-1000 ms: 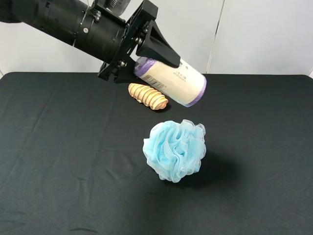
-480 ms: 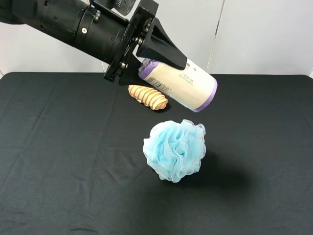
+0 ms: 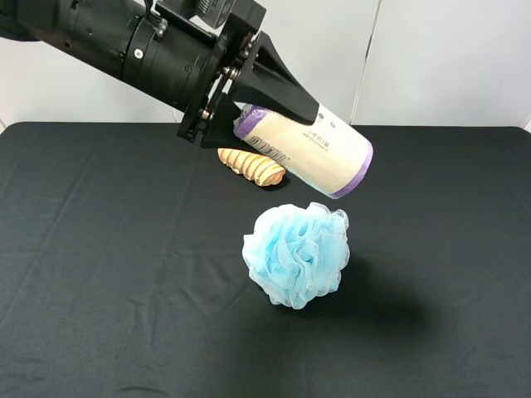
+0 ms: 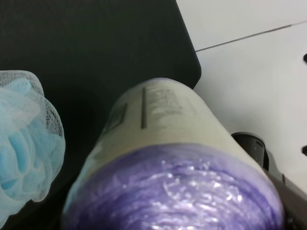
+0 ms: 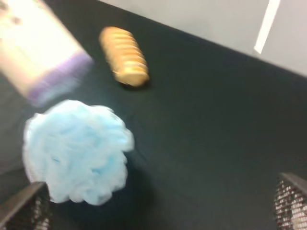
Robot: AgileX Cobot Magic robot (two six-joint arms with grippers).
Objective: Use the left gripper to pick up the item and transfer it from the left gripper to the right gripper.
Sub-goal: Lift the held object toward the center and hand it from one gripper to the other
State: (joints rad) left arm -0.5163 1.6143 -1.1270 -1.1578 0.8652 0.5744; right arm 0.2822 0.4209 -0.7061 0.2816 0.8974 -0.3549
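Purple-ended item (image 3: 323, 155) — aloft between left jaws

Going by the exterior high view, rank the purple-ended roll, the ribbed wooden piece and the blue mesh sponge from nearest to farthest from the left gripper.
1. purple-ended roll: clamped in the left gripper, held above the table.
2. ribbed wooden piece: on the table just below the gripper, toward the back.
3. blue mesh sponge: mid-table, nearer the front, farthest.

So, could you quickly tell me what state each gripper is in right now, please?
Left gripper: jaws closed on the purple-ended roll, held in the air.
Right gripper: jaws open, holding nothing.
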